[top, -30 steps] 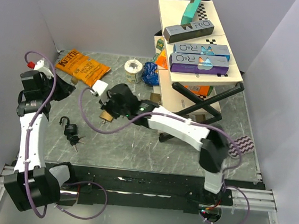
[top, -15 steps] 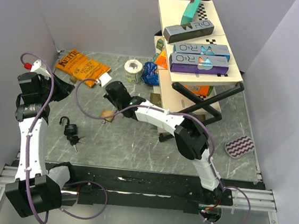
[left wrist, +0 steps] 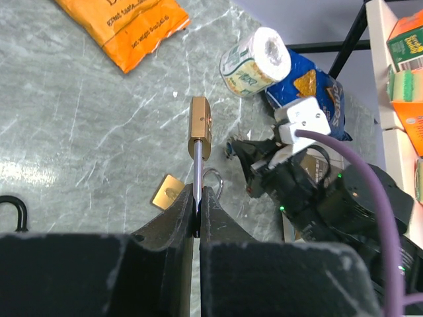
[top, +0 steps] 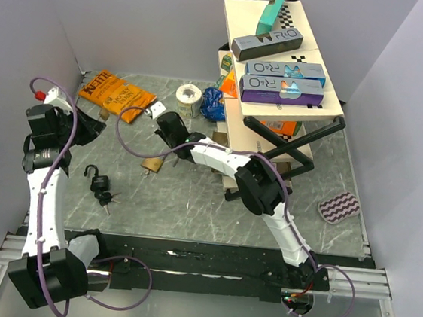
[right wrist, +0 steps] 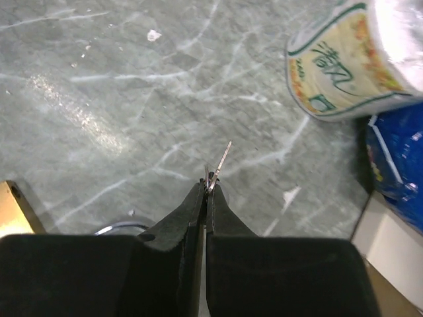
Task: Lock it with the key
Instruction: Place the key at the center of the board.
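Note:
My left gripper (left wrist: pixel 198 195) is shut on the steel shackle of a brass padlock (left wrist: pixel 199 127) and holds it above the table, keyhole end pointing away; in the top view the gripper (top: pixel 92 125) is at the left. My right gripper (right wrist: pixel 208 187) is shut on a thin silver key (right wrist: pixel 222 158) that sticks out past its tips. It hovers over the table near the roll, seen in the top view (top: pixel 166 129). A second brass padlock (top: pixel 150 164) lies on the table just below it; its corner (right wrist: pixel 12 206) shows in the right wrist view.
A black padlock with keys (top: pixel 101 185) lies front left. An orange chip bag (top: pixel 116 95), a paper roll (top: pixel 187 99) and a blue bag (top: pixel 213 104) sit at the back. A rack stacked with boxes (top: pixel 280 82) stands right. A purple patterned cloth (top: pixel 339 206) lies far right.
My right gripper has drawn back from over the brass padlock on the table toward the paper roll, its arm folding in. The left arm has barely moved.

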Motion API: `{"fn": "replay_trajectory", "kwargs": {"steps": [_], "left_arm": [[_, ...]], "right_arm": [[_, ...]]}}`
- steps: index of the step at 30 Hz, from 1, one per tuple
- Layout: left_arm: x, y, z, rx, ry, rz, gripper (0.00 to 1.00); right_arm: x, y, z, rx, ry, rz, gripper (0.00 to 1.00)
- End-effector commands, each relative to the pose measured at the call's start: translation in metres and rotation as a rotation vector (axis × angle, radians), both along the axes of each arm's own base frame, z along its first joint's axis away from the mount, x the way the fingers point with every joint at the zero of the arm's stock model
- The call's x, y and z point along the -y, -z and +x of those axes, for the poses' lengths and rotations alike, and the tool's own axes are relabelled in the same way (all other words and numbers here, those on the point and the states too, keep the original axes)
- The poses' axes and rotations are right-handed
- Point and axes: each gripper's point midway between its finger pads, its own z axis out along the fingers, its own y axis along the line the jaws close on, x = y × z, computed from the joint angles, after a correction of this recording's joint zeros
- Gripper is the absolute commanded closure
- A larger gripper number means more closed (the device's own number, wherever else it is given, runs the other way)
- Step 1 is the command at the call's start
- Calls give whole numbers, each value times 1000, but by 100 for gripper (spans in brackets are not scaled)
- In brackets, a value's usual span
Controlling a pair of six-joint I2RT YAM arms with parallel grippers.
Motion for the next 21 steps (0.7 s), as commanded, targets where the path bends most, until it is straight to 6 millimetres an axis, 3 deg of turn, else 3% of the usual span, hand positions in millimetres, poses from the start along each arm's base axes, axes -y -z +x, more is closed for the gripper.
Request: {"fn": "replay_trajectory", "kwargs": {"steps": [1, 7, 9, 11, 14, 15, 16, 18, 19, 21], "left_arm": [[2, -10, -2, 43, 14, 9, 99], [3, -8, -2, 33, 22, 9, 99], [4, -7, -1, 38, 37, 11, 99], [7, -7, 1, 37, 69, 5, 99], [8, -7, 6, 35, 111, 30, 99], [9, -7, 6, 40, 134, 59, 99], [9, -5, 8, 37, 154, 71, 99], [14, -11, 8, 69, 227, 128, 99], [17, -7, 7, 64, 268, 134, 99], [27, -14, 4, 102, 381, 186, 99]], "right_arm": [[-16, -31, 13, 68, -10, 78, 81], [-20, -33, 13, 62, -28, 77, 62], [-23, -40, 12, 51, -39, 86, 58], [-27, -50, 10, 44, -61, 105, 46], [-32, -68, 0, 34, -116, 135, 41], [-37, -72, -7, 17, -155, 152, 39], [-37, -92, -13, 21, -182, 181, 34], [-38, -97, -29, -12, -246, 202, 29], [-41, -124, -45, -14, -322, 255, 24], [-39, -127, -68, -45, -404, 278, 15]]}}
